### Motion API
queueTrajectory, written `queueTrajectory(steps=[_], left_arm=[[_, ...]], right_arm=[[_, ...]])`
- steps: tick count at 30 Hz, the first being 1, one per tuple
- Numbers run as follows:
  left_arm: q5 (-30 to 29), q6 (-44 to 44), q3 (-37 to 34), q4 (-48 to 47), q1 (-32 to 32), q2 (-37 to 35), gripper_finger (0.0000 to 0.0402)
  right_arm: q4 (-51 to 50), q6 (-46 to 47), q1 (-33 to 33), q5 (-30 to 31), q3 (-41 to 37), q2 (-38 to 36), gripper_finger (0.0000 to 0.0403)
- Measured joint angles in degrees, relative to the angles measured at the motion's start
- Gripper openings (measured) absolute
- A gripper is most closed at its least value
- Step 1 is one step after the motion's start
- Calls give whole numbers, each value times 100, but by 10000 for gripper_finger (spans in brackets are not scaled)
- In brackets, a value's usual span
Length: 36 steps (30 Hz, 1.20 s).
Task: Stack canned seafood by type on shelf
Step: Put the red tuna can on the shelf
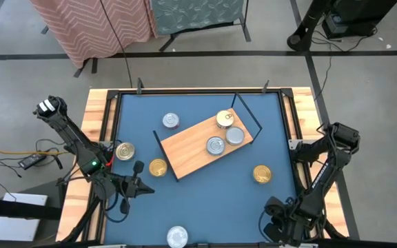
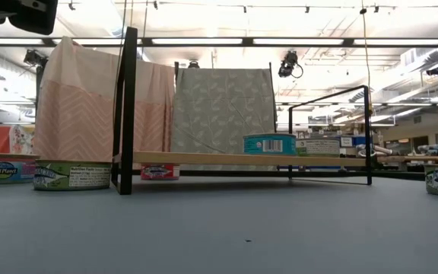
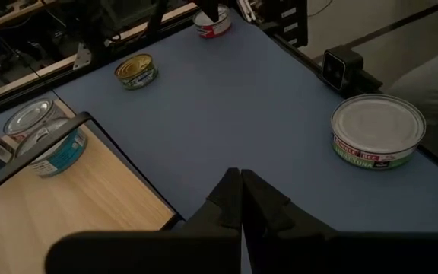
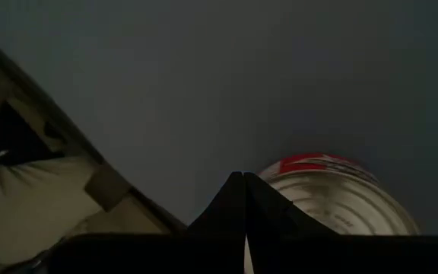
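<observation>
From above, the shelf (image 1: 205, 146) lies angled mid-counter (image 1: 198, 207) carrying 3 tins (image 1: 225, 131); 5 tins sit scattered around it. The left claw (image 1: 145, 191) hangs clenched, empty, near the front-left corner. The right wrist view shows the right claw (image 4: 244, 181) clenched, empty, a silver tin (image 4: 333, 194) beside it.

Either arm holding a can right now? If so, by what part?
Nothing is held. The left gripper has its jaws shut on nothing above the blue table; the right gripper is shut too, with a red-labelled can just beyond it, not gripped.
</observation>
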Motion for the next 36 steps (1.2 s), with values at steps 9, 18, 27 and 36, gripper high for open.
queueTrajectory(steps=[9, 18, 27, 36], left_arm=[[0, 0, 0, -4, -2, 0, 4], [0, 0, 0, -3, 0, 0, 4], [0, -3, 0, -4, 0, 0, 4], [0, -11, 0, -4, 0, 0, 4]], right_arm=[[-179, 33, 0, -102, -1, -2, 7], [-259, 21, -55, -102, -2, -2, 7], [-262, 39, -55, -246, -1, -2, 7], [-309, 40, -55, -223, -7, -2, 7]])
